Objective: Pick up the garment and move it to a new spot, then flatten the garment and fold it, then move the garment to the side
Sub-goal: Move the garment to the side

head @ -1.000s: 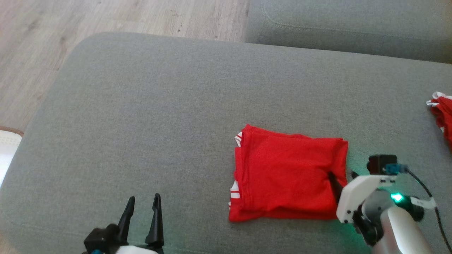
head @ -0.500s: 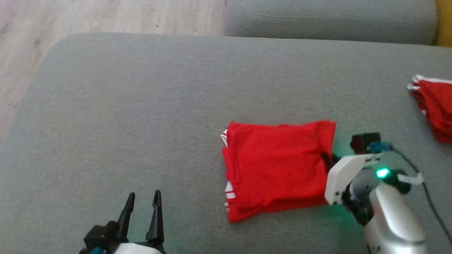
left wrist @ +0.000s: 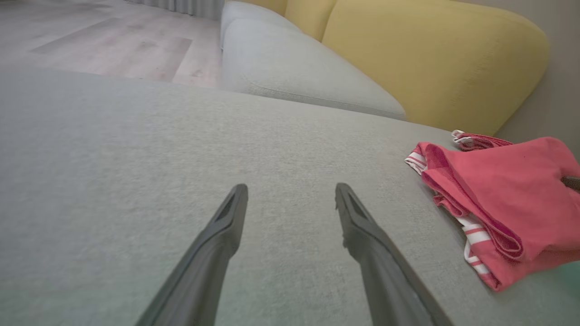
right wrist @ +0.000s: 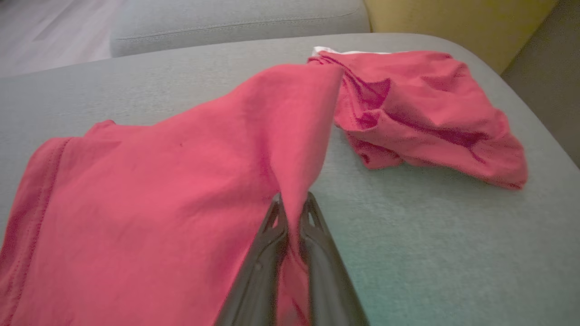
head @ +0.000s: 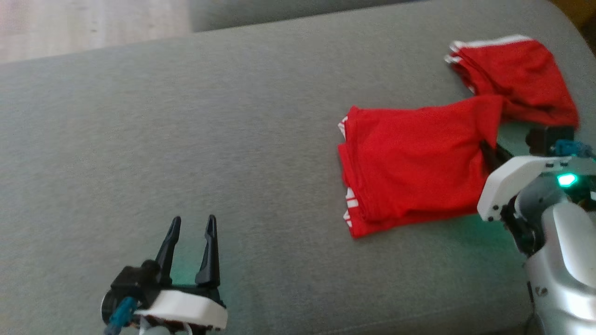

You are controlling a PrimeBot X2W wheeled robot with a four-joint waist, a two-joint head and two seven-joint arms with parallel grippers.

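Right gripper is clamped tight on the right edge of the folded red garment, that corner raised off the grey sofa seat, the rest lying flat right of centre. A second red garment sits crumpled just beyond, far right. Left gripper hovers near left, fingers spread, empty.

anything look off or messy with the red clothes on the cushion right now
Yes. The folded garment has its right edge pinched in the right tool and pulled up into a peak, so that side isn't lying flat. Behind it, a second red garment lies crumpled near the far right corner of the grey cushion.
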